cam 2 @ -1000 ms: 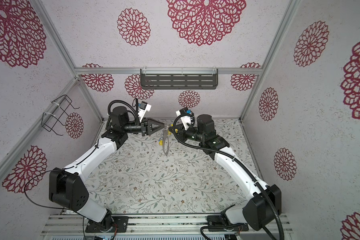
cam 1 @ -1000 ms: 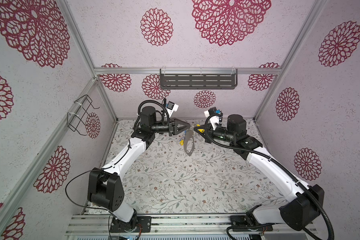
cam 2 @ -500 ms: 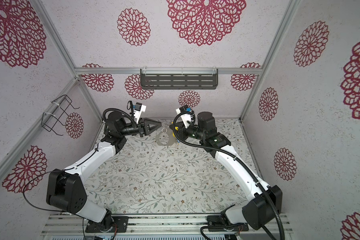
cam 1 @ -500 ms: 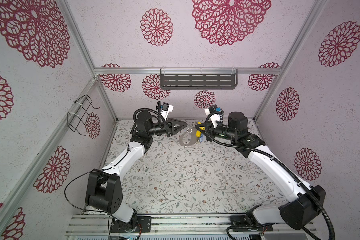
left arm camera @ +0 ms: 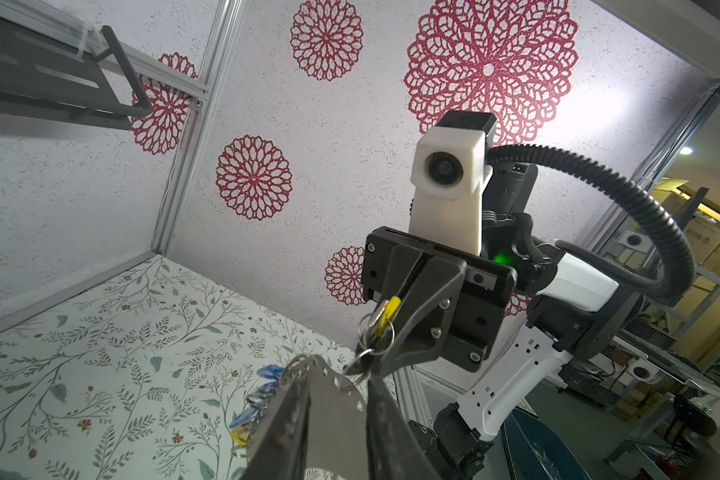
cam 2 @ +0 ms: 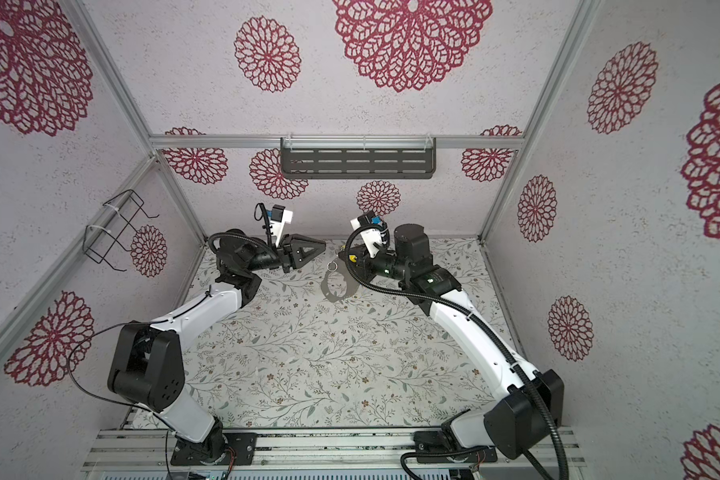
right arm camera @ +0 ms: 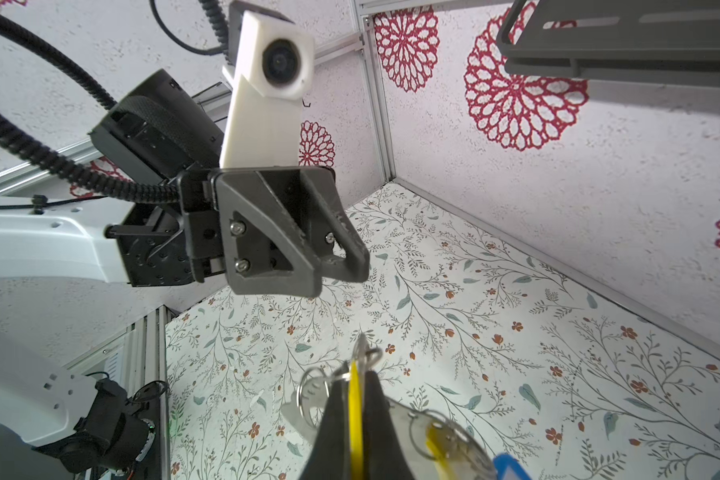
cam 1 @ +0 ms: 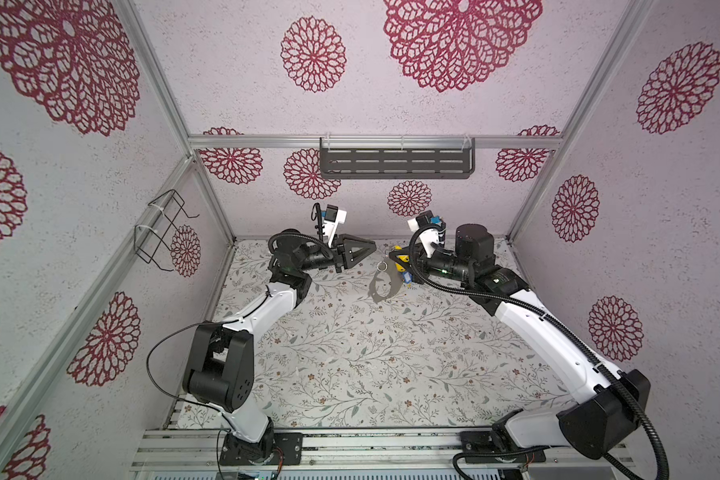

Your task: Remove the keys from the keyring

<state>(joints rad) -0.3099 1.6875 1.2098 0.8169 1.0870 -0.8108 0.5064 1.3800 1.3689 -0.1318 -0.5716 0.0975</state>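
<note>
My right gripper (right arm camera: 356,374) is shut on a yellow key (right arm camera: 355,411), held above the far middle of the floral table. The grey keyring (left arm camera: 333,415) hangs from that key by small wire rings. In both top views the keyring (cam 1: 380,298) (cam 2: 336,297) shows tilted, just below the right gripper (cam 1: 396,258). Blue keys (left arm camera: 267,372) and another yellow key (left arm camera: 242,434) dangle off its rim. My left gripper (cam 1: 371,247) hovers just left of and above the keyring, apart from it. Its jaws stand a little open with nothing between them, as the right wrist view shows of the left gripper (right arm camera: 341,270).
A dark slotted shelf (cam 1: 395,164) hangs on the back wall above both grippers. A black wire rack (cam 1: 163,232) is fixed to the left wall. Aluminium frame posts stand at the back corners. The floral table (cam 1: 371,365) stretches toward the near rail.
The keyring has swung from edge-on to showing its flat face in the top views. My left arm drew back slightly and its jaws narrowed a little. The right gripper stayed shut on the yellow key.
</note>
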